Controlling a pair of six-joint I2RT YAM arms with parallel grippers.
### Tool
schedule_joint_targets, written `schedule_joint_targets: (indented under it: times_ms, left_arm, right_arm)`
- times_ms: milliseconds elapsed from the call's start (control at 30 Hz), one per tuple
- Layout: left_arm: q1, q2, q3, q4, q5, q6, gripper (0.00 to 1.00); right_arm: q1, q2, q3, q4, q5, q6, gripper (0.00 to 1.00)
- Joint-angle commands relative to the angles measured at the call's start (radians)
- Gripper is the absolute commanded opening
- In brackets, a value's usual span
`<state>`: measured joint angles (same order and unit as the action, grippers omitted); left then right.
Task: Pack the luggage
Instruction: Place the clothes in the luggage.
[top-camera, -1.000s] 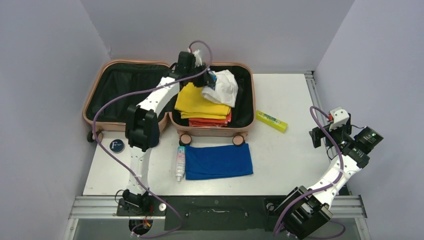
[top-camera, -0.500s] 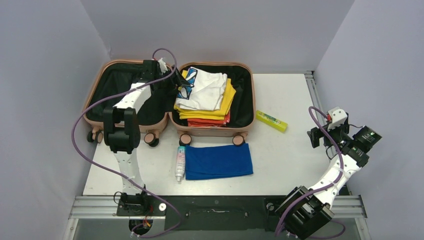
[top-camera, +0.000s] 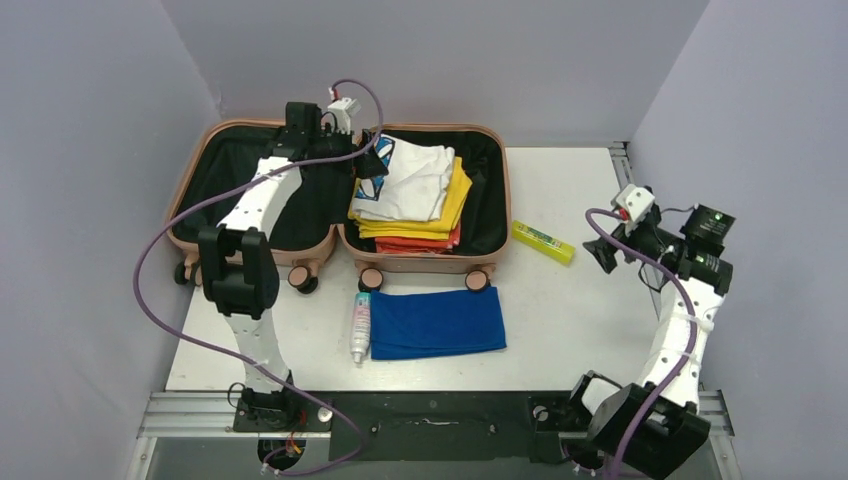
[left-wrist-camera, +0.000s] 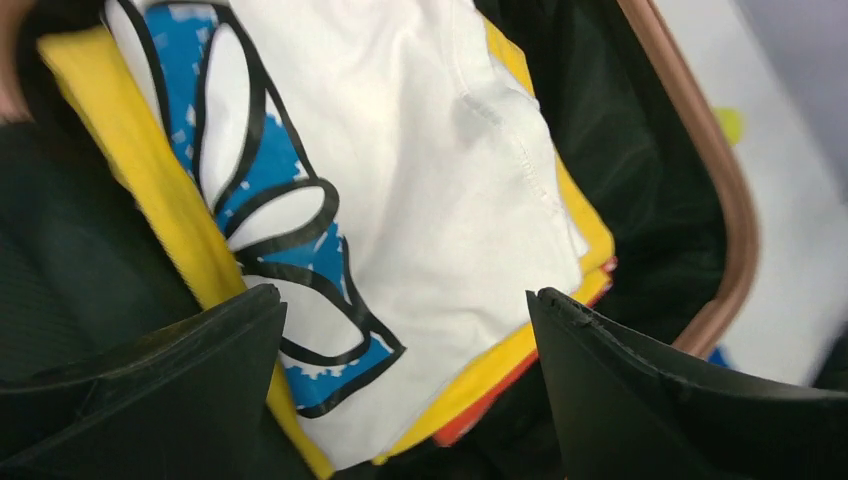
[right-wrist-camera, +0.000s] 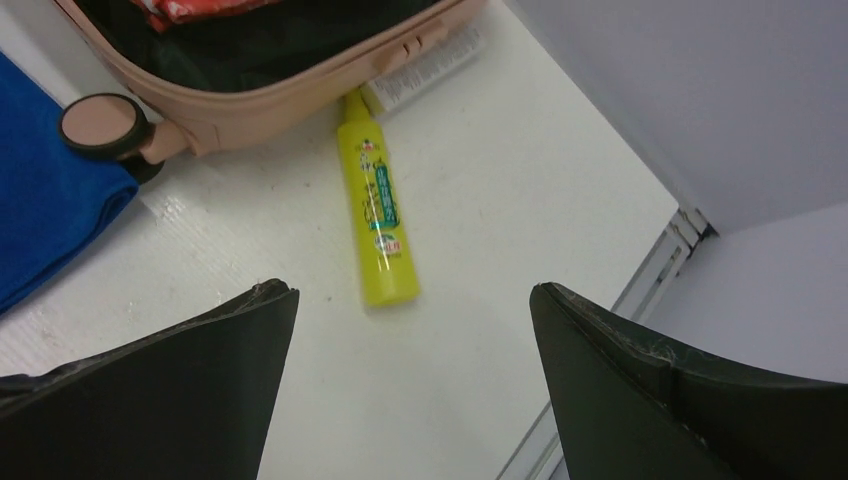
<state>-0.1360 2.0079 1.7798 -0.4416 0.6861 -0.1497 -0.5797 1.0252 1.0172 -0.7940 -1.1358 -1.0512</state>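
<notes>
At 12 o'clock on the desk: luggage, open flat, two pink shells side by side, black lining up, wheels toward 6 o'clock.

In the 3 o'clock shell: folded stack. White shirt with blue-and-black print on top, yellow cloth under it, red cloth showing at the 6 o'clock edge. In the 9 o'clock shell: black lining in view, partly behind the left arm.

Left gripper: over the line between the shells, at the 9 o'clock edge of the shirt. Jaws spread wide, nothing between them. In the wrist view, print and yellow edge seen through the gap. Touching the shirt or just above it: cannot tell.

At 6 o'clock of the luggage, on the desk: blue towel, folded flat, just beside the wheels. Along the towel's 9 o'clock edge: white spray bottle on its side. Touching the towel or not: cannot tell.

At 3 o'clock of the luggage: yellow tube, flat on the desk, one end close to the shell wall.

Right gripper: toward 3 o'clock on the desk, raised, pointed at the tube, apart from it. Jaws wide, holding nothing. In the wrist view, tube centred in the gap, with one wheel and a corner of towel at 9 o'clock.
</notes>
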Motion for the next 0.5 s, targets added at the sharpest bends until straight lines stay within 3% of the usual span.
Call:
schedule_joint_targets:
  times_ms: [0, 100, 167, 267, 433, 467]
  left_arm:
    - [-0.098, -0.207, -0.033, -0.004, -0.177, 0.524, 0.96]
    - [-0.189, -0.275, -0.163, 0.090, -0.421, 0.700, 0.96]
    - [-0.248, -0.305, -0.246, 0.147, -0.504, 0.803, 0.96]
    - [-0.327, -0.321, -0.329, 0.189, -0.494, 0.907, 0.96]
    - [-0.411, -0.260, -0.338, 0.204, -0.491, 0.975, 1.00]
    - [-0.420, -0.242, -0.326, 0.202, -0.494, 0.982, 0.93]
  right_arm:
    - [0.174, 0.050, 0.059, 0.142, 0.100, 0.182, 0.90]
    - [0.264, 0.038, 0.007, 0.258, 0.166, 0.279, 0.90]
    - [0.289, 0.037, -0.033, 0.295, 0.181, 0.318, 0.90]
    - [0.301, 0.040, -0.077, 0.348, 0.188, 0.358, 0.90]
    - [0.304, 0.055, -0.088, 0.364, 0.217, 0.371, 0.90]
    - [0.304, 0.056, -0.088, 0.363, 0.221, 0.373, 0.90]
